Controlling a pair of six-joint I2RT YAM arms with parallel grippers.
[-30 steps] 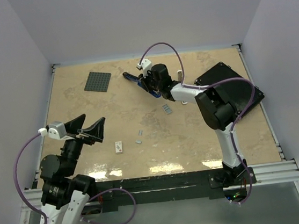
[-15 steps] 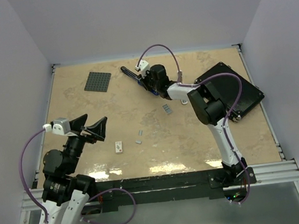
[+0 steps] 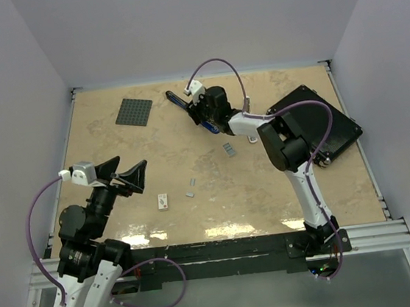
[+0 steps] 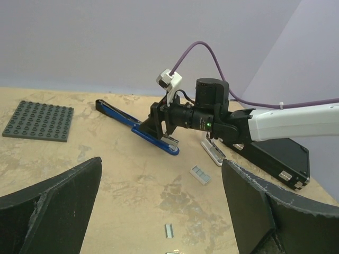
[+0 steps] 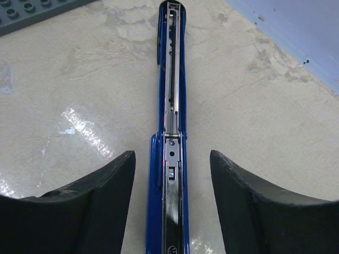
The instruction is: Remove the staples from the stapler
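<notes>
Stapler (image 5: 172,127), slim glossy blue, silvery-railed

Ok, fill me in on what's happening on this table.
The right gripper sits low over the blue stapler, which lies opened out flat at the far side of the table with its metal rail exposed. Its fingers stand apart on either side, not touching it. A few staples lie loose nearer the middle. The left gripper hangs wide open above the near left, holding nothing.
</notes>
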